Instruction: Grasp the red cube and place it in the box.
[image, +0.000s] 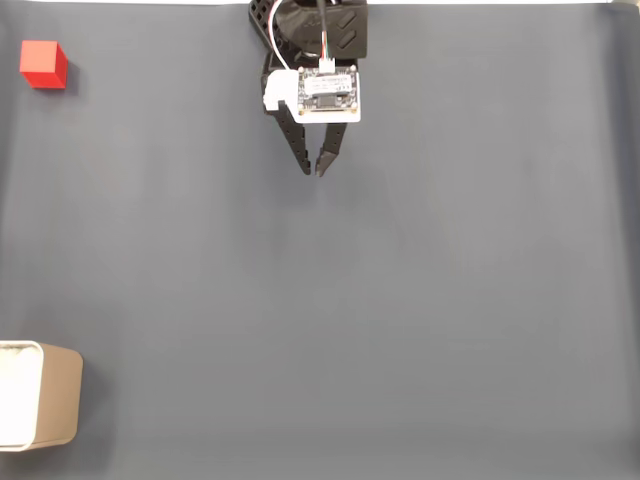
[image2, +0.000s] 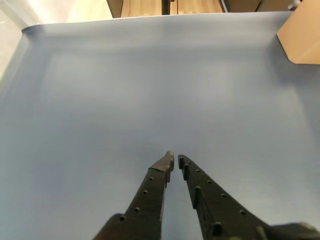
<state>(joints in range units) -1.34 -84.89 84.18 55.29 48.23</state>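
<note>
Bare grey mat (image: 400, 300) separates red cube (image: 43, 64) from box (image: 40, 409).

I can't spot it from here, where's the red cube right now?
In the fixed view the red cube sits on the grey mat at the far upper left, well left of the gripper and straight above the box.

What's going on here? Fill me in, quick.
A single robot arm is set to put the red cube into the box, but nothing is held yet. In the fixed view the gripper sits near the top centre over the grey mat, its tips nearly together and empty. The cube sits at the upper left, the box at the lower left edge.
</note>
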